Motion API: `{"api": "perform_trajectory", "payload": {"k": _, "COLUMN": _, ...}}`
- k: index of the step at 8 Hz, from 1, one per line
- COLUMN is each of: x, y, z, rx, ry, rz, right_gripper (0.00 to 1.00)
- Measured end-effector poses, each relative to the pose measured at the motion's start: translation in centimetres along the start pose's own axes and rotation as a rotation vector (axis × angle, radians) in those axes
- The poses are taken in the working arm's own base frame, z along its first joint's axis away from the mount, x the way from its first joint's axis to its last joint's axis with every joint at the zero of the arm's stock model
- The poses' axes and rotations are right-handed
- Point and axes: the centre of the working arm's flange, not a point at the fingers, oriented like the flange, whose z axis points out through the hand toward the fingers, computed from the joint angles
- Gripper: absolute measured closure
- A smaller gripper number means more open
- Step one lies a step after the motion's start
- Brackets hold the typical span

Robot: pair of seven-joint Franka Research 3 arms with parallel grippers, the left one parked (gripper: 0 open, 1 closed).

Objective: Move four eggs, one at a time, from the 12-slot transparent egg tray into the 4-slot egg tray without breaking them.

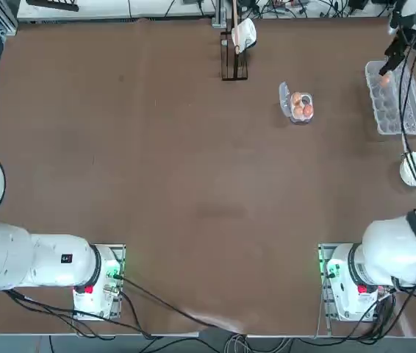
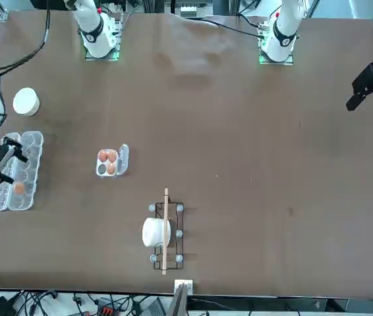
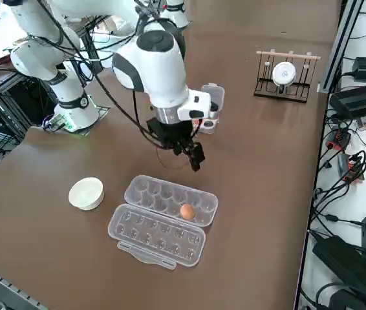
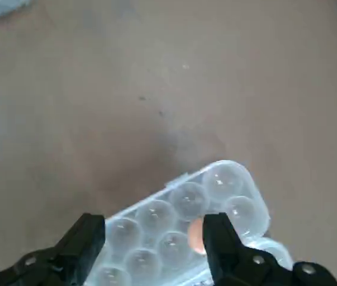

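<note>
1. At the right edge of the top view, the right gripper point(image 3: 194, 157) hovers spread and empty above the 12-slot transparent egg tray point(image 3: 163, 216).
2. One egg point(image 3: 187, 211) remains there; three eggs point(image 1: 301, 104) fill the 4-slot egg tray point(image 1: 297, 105), upper centre.

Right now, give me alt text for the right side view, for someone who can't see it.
The right gripper hangs open and empty above the 12-slot transparent egg tray, which holds one brown egg. A white bowl sits on the brown table beside the tray, and the 4-slot egg tray is partly hidden behind the arm.
</note>
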Motion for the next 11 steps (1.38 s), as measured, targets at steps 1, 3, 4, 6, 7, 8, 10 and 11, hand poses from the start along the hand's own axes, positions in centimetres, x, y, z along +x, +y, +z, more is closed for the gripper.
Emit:
{"api": "perform_trajectory", "payload": {"k": 1, "x": -0.5, "y": 0.8, "z": 1.5, "rx": 0.011, "ry": -0.003, "rz": -0.036, "right_gripper": 0.00}}
{"api": "perform_trajectory", "payload": {"k": 3, "x": -1.5, "y": 2.1, "z": 4.3, "rx": 0.028, "ry": -0.037, "rz": -0.102, "right_gripper": 0.00}}
{"api": "perform_trajectory", "payload": {"k": 4, "x": -2.0, "y": 2.7, "z": 5.1, "rx": 0.028, "ry": -0.059, "rz": -0.137, "right_gripper": 0.00}}
{"api": "perform_trajectory", "payload": {"k": 6, "x": -3.0, "y": 3.3, "z": 6.0, "rx": 0.034, "ry": -0.074, "rz": -0.178, "right_gripper": 0.00}}
{"api": "perform_trajectory", "payload": {"k": 7, "x": -3.9, "y": 3.4, "z": 6.5, "rx": 0.037, "ry": -0.074, "rz": -0.194, "right_gripper": 0.00}}
{"api": "perform_trajectory", "payload": {"k": 8, "x": -4.7, "y": 3.6, "z": 7.3, "rx": 0.028, "ry": -0.073, "rz": -0.209, "right_gripper": 0.00}}
{"api": "perform_trajectory", "payload": {"k": 10, "x": -5.3, "y": 3.9, "z": 8.6, "rx": 0.008, "ry": -0.073, "rz": -0.237, "right_gripper": 0.00}}
{"api": "perform_trajectory", "payload": {"k": 11, "x": -5.4, "y": 4.0, "z": 9.0, "rx": 0.001, "ry": -0.073, "rz": -0.247, "right_gripper": 0.00}}
